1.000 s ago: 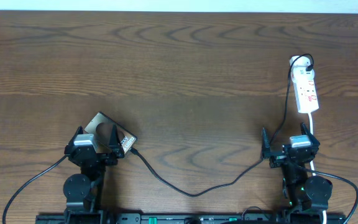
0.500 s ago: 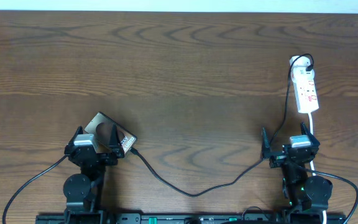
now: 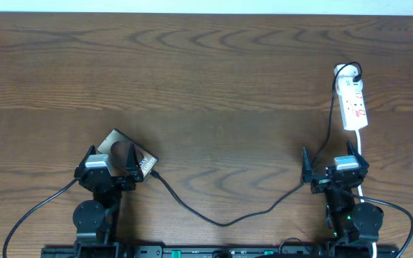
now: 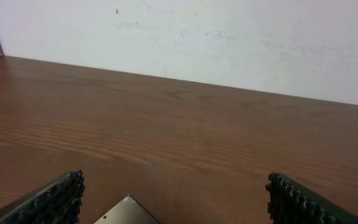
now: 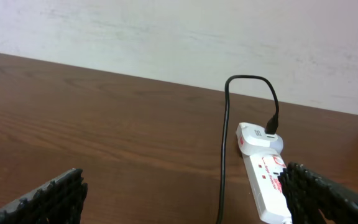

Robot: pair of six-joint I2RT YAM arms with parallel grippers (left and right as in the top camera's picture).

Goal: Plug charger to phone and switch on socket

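Both arms sit at the near edge of the wooden table (image 3: 206, 72). Your left gripper (image 3: 110, 159) stands wide open with nothing held, its jaws to either side of the near end of the phone (image 3: 122, 145), which lies flat and turned at an angle near the table's left front. In the left wrist view only one corner of the phone (image 4: 127, 211) shows between the ribbed fingers (image 4: 48, 202).

Your right gripper (image 3: 328, 165) is also spread wide and empty, just short of the socket (image 3: 354, 104), which lies lengthwise at the far right with its white cord (image 3: 362, 143) trailing toward you. The charger (image 3: 221, 222) sags in a long curve from the phone's near right edge across to the socket's far end. Whether its tip is seated in the phone cannot be told, nor how the switches stand.
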